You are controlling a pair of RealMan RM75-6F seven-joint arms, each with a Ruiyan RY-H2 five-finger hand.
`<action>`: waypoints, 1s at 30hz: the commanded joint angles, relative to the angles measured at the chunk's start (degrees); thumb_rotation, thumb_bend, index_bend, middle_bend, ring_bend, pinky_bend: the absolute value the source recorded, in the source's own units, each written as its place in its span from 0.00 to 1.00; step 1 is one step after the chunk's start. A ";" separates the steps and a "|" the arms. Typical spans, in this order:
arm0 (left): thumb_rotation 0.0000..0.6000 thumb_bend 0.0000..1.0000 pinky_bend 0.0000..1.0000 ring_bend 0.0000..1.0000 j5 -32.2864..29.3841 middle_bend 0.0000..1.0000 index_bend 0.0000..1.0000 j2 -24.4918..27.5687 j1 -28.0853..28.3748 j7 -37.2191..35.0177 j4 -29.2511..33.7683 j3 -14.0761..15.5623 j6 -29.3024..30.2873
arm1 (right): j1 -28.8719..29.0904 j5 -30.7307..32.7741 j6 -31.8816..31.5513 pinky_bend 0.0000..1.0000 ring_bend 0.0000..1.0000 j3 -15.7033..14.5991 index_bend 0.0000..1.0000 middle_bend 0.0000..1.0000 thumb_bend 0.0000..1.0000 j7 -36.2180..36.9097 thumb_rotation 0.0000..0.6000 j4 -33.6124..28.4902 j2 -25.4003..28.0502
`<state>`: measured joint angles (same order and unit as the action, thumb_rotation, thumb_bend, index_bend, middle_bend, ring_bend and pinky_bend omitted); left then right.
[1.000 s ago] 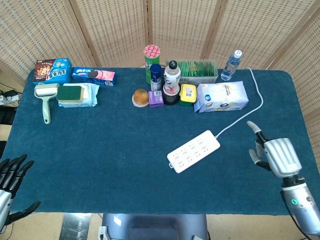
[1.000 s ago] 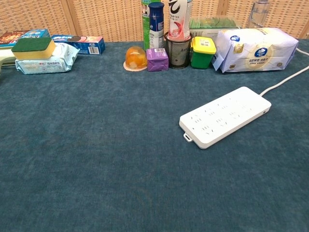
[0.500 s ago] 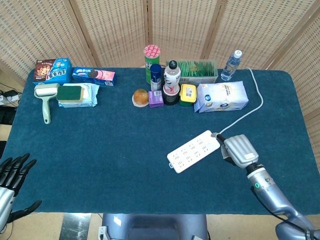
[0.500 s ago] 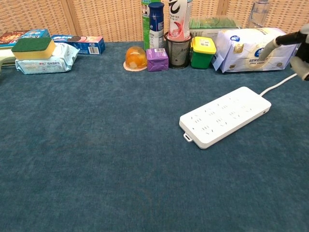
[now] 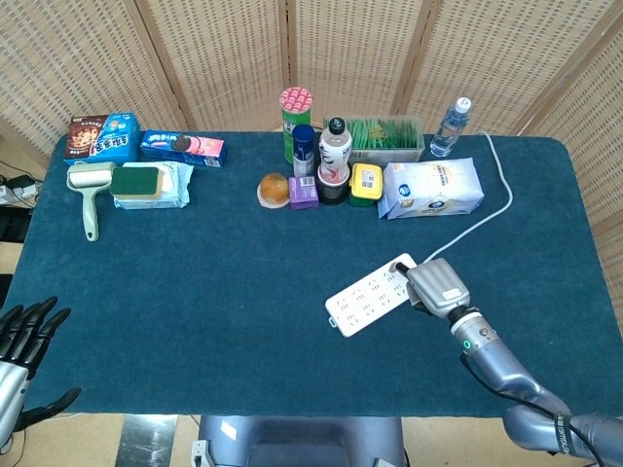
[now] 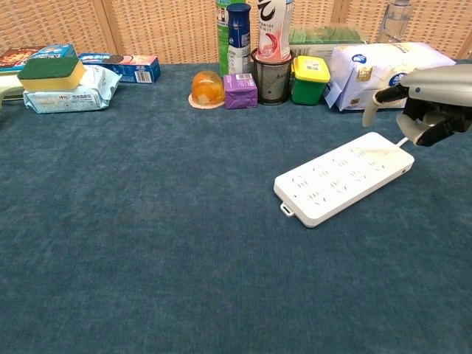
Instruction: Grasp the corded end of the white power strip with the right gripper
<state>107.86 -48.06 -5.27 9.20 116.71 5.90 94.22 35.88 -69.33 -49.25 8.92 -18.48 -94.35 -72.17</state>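
The white power strip (image 5: 370, 297) (image 6: 343, 177) lies slantwise on the blue tablecloth, right of the middle. Its white cord (image 5: 479, 224) runs from its far right end toward the table's back right. My right hand (image 5: 438, 285) (image 6: 424, 103) hovers just over that corded end and hides it in the head view. The chest view shows the index finger stuck out to the left and the other fingers bent downward, a little above the strip, with nothing held. My left hand (image 5: 21, 341) hangs off the table's front left corner with its fingers spread.
A white tissue pack (image 5: 430, 188) (image 6: 387, 74) lies just behind the strip. Beside it at the back stand a yellow-lidded tub (image 5: 366, 183), a dark cup (image 6: 273, 77), a purple box (image 5: 304, 193) and a water bottle (image 5: 450, 125). A lint roller (image 5: 90, 190) and a sponge (image 5: 139, 180) lie far left.
My right hand has swept from the table's right edge leftward to above the strip's corded end. The strip has not moved, and the left hand has stayed put.
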 commanded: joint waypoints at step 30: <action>1.00 0.08 0.01 0.00 -1.09 0.00 0.00 0.23 0.70 1.97 1.95 -0.68 -1.38 | 3.52 5.28 2.39 1.00 1.00 -3.33 0.29 0.87 0.85 -2.30 1.00 8.18 -4.60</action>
<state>106.77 -47.84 -4.57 11.16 118.66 5.22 92.84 39.36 -64.10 -46.88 5.64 -20.74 -86.24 -76.73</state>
